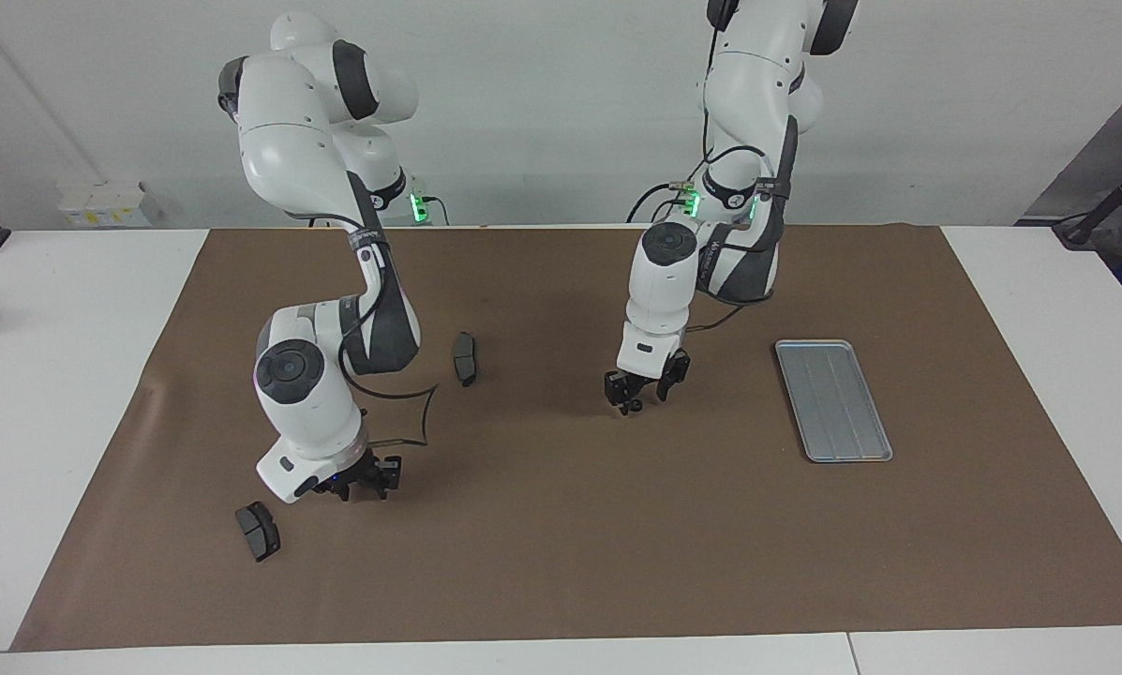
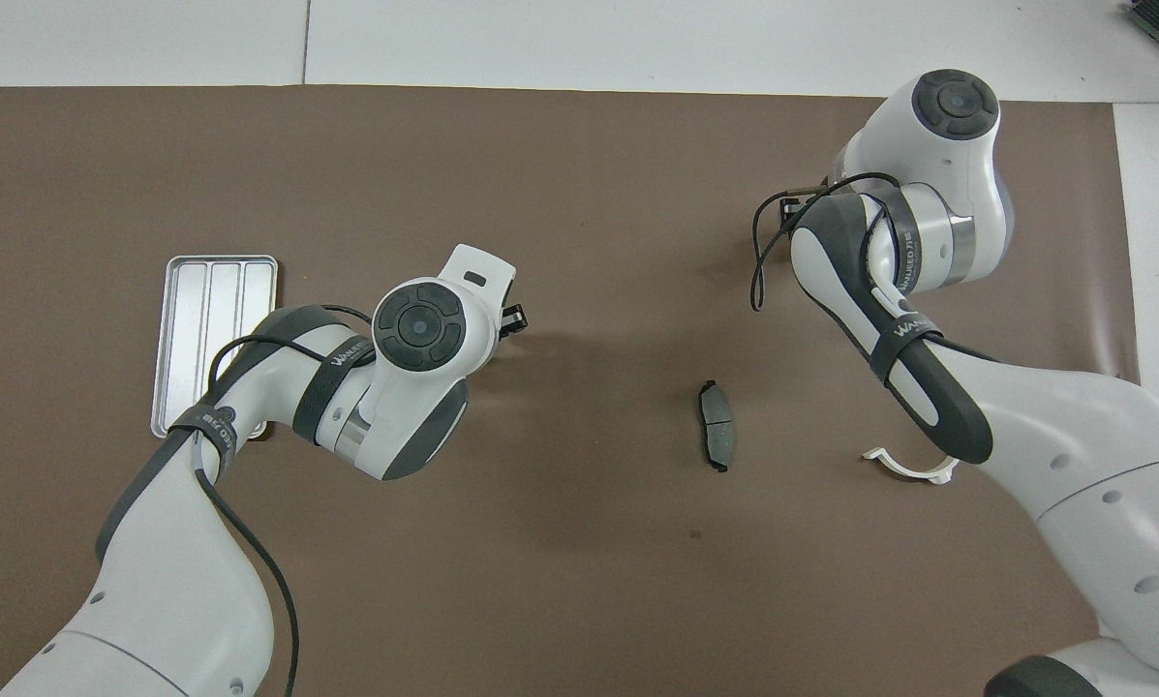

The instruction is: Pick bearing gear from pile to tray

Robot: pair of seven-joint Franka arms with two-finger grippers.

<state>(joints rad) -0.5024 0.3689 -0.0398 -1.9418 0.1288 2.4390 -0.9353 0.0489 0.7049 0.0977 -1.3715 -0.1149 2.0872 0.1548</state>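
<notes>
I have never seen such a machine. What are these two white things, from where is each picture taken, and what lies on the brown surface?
These are two robot arms, each ending in a small black hand. One picture is taken from across the table, facing the arms; the other looks down from above them. The left hand is low over the middle of the brown mat. The right hand is low beside a dark brake pad. A second brake pad lies nearer to the robots, and a white half-ring bracket shows only from above. The silver tray, toward the left arm's end, has nothing in it. Whether either hand holds something, I cannot tell.
</notes>
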